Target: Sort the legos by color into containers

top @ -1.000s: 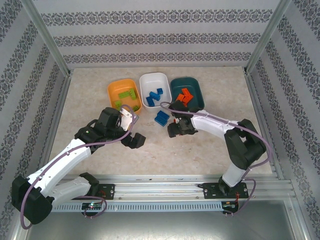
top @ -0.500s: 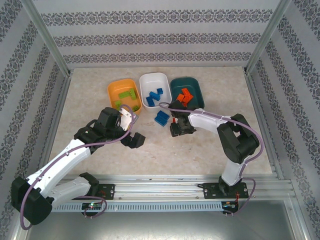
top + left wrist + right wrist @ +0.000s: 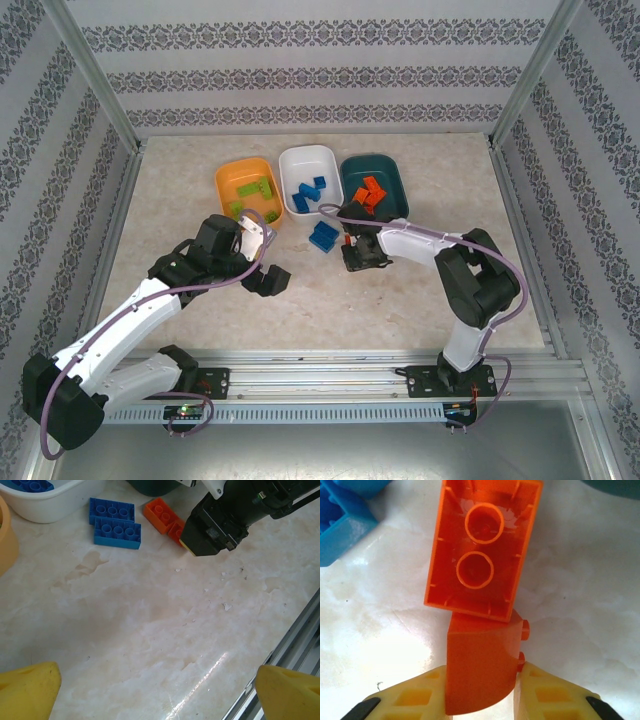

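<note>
The bench (image 3: pixel 330 320) lies bare in the near middle and right of the teal tub (image 3: pixel 390 170). The orange tub (image 3: pixel 235 185), white tub (image 3: pixel 310 160) and teal tub form a tight row at the far middle, a blue brick pair (image 3: pixel 322 236) just before the white one. Right of that pair stands the right tool (image 3: pixel 354 250), clamped on an orange brick (image 3: pixel 480 675).
</note>
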